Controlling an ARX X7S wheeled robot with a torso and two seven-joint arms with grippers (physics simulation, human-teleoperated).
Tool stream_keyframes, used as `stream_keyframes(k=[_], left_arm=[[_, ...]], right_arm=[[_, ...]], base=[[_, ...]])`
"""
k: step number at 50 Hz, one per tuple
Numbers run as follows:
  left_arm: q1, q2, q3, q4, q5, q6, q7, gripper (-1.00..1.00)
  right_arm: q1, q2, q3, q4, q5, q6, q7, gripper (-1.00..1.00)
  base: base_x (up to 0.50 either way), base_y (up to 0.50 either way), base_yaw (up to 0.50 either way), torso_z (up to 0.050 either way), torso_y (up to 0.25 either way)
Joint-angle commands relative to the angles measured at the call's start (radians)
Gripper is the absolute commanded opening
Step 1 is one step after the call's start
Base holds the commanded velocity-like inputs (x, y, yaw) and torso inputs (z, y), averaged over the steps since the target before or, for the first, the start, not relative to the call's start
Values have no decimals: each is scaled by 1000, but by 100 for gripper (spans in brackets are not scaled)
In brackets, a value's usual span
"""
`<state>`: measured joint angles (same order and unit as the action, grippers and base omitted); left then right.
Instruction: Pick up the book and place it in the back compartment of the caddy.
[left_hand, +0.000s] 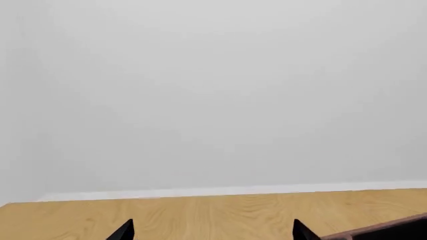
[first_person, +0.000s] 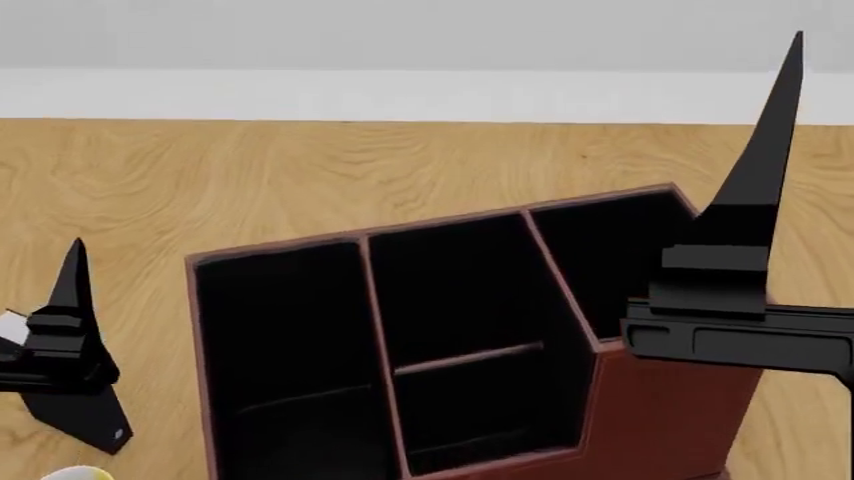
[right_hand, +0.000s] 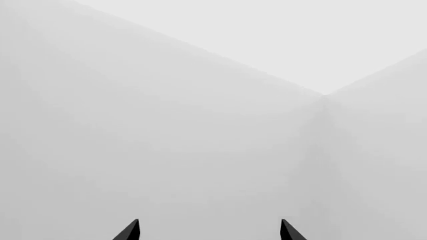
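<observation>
The caddy (first_person: 641, 400) is dark red-brown with black lining and stands mid-table in the head view. Its back compartment (first_person: 487, 410) is the small cell on the far side of the thin red crossbar (first_person: 467, 358). The book is at the left of the head view, by my left gripper. My left gripper (left_hand: 213, 232) is open and empty, left of the caddy, and one of its fingers (first_person: 70, 290) points up. My right gripper (right_hand: 208, 231) is open and empty, raised over the caddy's right end, and one of its fingers (first_person: 761, 160) points up. A caddy corner (left_hand: 393, 230) shows in the left wrist view.
The caddy stands on a wooden table (first_person: 267, 180) with a white wall behind it. The rim of a white-and-yellow mug (first_person: 74, 473) shows at the bottom left of the head view. The right wrist view shows only bare walls.
</observation>
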<state>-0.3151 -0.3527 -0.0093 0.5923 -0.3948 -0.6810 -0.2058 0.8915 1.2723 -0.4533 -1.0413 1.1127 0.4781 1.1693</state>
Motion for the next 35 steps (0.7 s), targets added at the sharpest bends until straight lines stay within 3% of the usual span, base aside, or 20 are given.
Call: stream_keyframes(k=[1,6,35], left_arm=[[6,-3,-5,0,-3,7,-5,100],[11,-3,-7,1,-4,14,-6,100],[10,-9,-19,14,-21,6,-24,100]], right_arm=[[27,11,-36,1,0,-16,8,100],[33,17,-50,0,-4,-26,13,100],[181,83,-259,-3,-22,-128,54,100]], base=[[500,0,0,0,0],[492,0,0,0,2],[-2,0,0,0,-19]])
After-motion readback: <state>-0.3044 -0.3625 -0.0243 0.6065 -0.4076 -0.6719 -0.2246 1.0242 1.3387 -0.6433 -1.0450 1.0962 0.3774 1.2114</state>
